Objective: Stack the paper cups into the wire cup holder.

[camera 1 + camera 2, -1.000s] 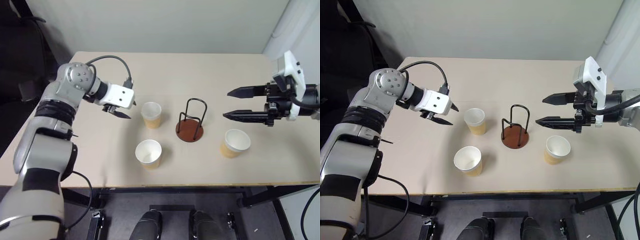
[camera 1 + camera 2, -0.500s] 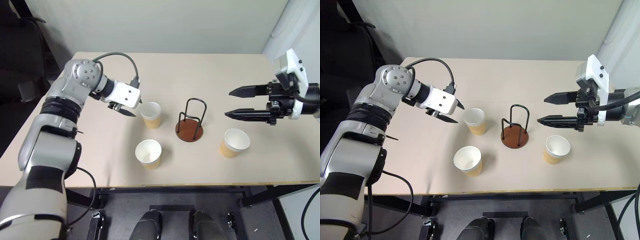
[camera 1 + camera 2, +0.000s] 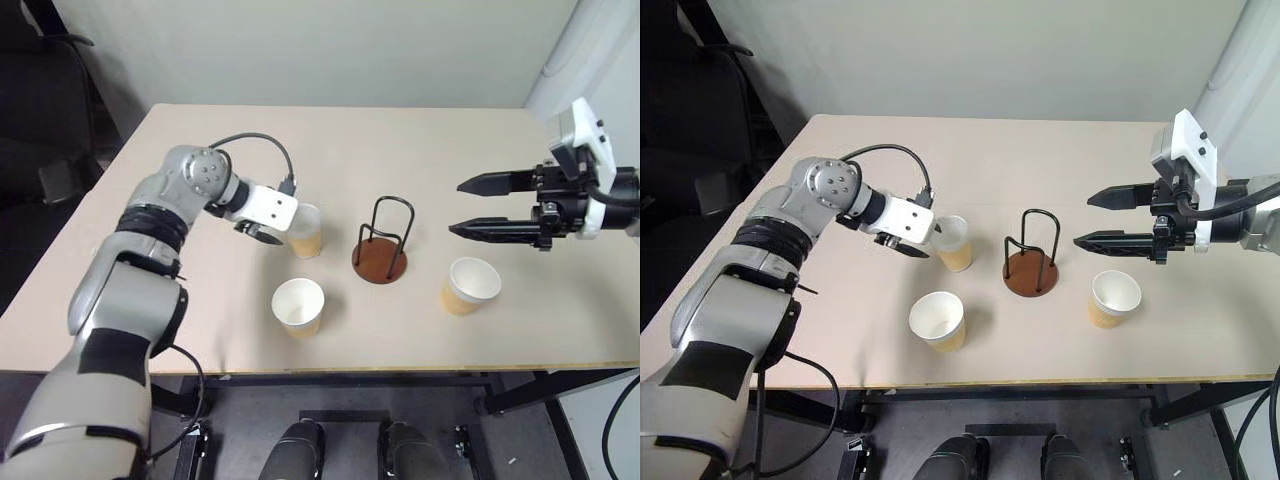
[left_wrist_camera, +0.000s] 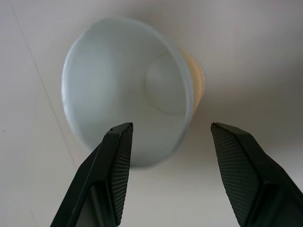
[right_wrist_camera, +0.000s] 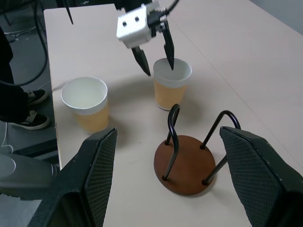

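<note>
1. The left gripper [image 5: 154, 56] has its two black fingers spread apart over the rim of one paper cup [image 3: 954, 243]. In the right wrist view one finger [image 5: 169, 52] dips at the cup's mouth and the other finger [image 5: 141, 59] hangs outside the wall. Whether either finger touches the rim I cannot tell; nothing is clamped.
2. That cup stands upright near the middle of the table [image 3: 420, 140], mouth up, tan outside and white inside.
3. Just beside it, toward the table's right edge, stands the wire cup holder [image 3: 381, 243]: a reddish-brown disc with black wire loops rising from it. No cup sits within the loops.
4. A second paper cup [image 3: 297, 305] stands upright closer to the table's front edge, apart from both the first cup and the holder.
5. A third paper cup [image 3: 469, 285] stands upright nearer the front right corner, on the other side of the holder.
6. The right gripper [image 3: 476, 206] hangs in the air over the right part of the table, above the third cup and apart from it. Its fingers are spread wide and hold nothing.
</note>
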Controlling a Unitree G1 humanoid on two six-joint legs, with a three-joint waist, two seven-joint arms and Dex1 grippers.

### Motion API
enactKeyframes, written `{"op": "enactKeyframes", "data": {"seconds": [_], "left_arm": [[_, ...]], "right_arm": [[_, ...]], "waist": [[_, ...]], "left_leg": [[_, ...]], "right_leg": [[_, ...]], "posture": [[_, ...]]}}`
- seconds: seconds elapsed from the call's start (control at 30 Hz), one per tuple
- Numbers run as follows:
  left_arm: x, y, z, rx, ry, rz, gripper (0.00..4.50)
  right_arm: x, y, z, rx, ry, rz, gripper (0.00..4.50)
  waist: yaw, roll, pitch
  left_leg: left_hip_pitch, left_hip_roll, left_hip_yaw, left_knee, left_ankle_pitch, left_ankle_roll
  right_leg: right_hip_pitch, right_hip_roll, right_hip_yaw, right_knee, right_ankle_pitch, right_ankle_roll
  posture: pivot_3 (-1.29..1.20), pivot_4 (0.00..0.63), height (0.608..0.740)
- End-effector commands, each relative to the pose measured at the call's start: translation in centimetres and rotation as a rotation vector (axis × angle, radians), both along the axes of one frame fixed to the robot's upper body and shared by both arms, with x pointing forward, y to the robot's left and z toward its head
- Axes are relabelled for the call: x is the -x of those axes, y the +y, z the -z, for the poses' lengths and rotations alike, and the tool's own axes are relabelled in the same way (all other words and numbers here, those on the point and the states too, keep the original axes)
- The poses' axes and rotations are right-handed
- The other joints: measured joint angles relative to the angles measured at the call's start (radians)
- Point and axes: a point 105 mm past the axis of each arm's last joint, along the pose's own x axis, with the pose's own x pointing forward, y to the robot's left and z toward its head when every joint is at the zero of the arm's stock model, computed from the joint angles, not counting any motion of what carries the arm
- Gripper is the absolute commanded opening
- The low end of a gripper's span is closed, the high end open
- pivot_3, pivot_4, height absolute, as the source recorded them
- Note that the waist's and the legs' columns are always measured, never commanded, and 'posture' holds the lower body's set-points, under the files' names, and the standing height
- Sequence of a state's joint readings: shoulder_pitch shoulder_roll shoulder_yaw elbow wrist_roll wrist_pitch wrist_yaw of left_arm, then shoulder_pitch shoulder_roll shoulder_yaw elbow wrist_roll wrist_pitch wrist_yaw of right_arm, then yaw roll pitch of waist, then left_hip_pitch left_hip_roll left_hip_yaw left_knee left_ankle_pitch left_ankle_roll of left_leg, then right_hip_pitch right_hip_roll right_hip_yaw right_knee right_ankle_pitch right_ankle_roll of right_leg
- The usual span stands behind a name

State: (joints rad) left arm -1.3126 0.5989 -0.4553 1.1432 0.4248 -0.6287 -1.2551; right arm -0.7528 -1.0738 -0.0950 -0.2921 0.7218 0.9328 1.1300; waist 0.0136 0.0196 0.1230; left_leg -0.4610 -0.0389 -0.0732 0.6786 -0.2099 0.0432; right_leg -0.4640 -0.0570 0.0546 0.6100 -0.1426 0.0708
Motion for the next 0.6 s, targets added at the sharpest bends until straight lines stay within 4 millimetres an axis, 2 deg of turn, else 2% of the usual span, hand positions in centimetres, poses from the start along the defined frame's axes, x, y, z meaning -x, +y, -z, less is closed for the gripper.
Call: {"op": "enactKeyframes", "data": {"seconds": [0.03, 0.07, 0.17, 0.33, 0.37, 0.6], "left_arm": [[-0.2, -0.5, -1.1, 0.01, -0.042, 0.019, 2.81], [-0.2, -0.6, -1.1, 0.009, -0.041, 0.022, 2.81], [-0.1, -0.8, -1.4, 0.01, -0.036, 0.033, 2.13], [0.2, -0.2, -2.5, -0.03, -0.011, 0.033, 0.3], [0.3, -0.1, -2.6, -0.035, -0.009, 0.03, 0.05], [1.3, 1.6, -5.5, -0.085, 0.07, -0.005, 0.05]], "right_arm": [[0.5, 0.0, -1.0, 0.002, -0.046, -0.005, 3.49], [0.5, 0.0, -0.9, 0.002, -0.045, -0.004, 3.49], [0.5, -0.1, -0.8, 0.008, -0.043, 0.0, 3.53], [0.6, -0.3, -0.7, 0.023, -0.03, -0.002, 3.53], [0.6, -0.4, -0.6, 0.026, -0.027, -0.002, 3.53], [0.4, -1.3, 0.0, 0.065, 0.002, 0.004, 3.53]], "waist": [[-0.001, 0.0, 0.0], [-0.001, 0.0, 0.0], [-0.001, 0.0, 0.0], [0.001, 0.0, 0.0], [0.0, 0.0, 0.0], [-0.002, 0.0, 0.0]], "left_leg": [[0.0, 0.0, 0.001, 0.0, 0.0, 0.0], [0.0, 0.0, 0.001, 0.0, 0.0, 0.0], [0.0, 0.0, 0.0, 0.001, 0.0, 0.0], [0.0, -0.001, 0.001, 0.001, 0.0, 0.0], [0.0, 0.0, 0.0, 0.002, 0.0, 0.0], [-0.001, 0.0, 0.001, 0.001, -0.001, 0.0]], "right_leg": [[0.0, 0.001, 0.0, 0.0, 0.0, 0.0], [0.0, 0.0, 0.0, 0.0, 0.0, 0.0], [0.0, 0.0, 0.0, 0.0, 0.001, 0.001], [0.0, 0.002, 0.0, 0.0, 0.001, 0.001], [0.0, 0.0, 0.001, 0.0, 0.001, 0.001], [0.0, 0.002, 0.0, -0.001, 0.001, 0.001]], "posture": [[0.0, 0.15, 0.74], [0.0, 0.15, 0.74], [0.0, 0.15, 0.74], [0.0, 0.15, 0.74], [0.0, 0.15, 0.74], [0.0, 0.15, 0.74]]}}
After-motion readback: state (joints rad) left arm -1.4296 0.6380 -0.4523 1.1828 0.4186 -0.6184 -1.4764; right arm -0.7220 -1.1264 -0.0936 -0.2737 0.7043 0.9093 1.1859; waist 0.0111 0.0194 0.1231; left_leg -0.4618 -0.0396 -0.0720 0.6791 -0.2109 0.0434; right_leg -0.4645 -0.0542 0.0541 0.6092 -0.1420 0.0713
